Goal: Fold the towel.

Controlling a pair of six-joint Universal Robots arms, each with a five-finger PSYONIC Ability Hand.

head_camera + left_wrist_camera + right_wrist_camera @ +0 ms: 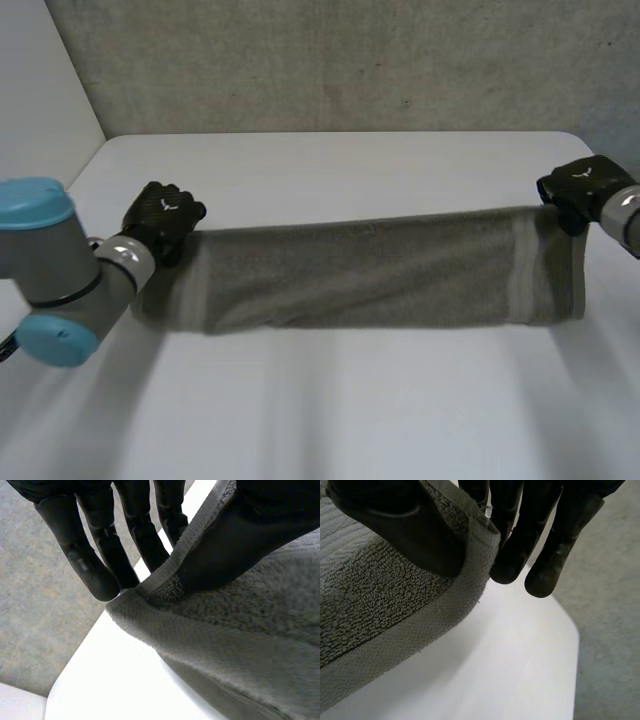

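One white worktop point(330, 420) is spanned by the grey towel point(370, 270), held stretched out lengthwise. It's probably soft and floppy, so the corners are best gripped. One top corner is pinched by the left hand point(162, 218), the other by the right hand point(578, 190). Whether the lower edge is touching the worktop can't be made out.

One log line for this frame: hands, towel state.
task: fold towel | left hand: pinching towel corner | right hand: pinching opposite corner | towel: stretched between hands over table
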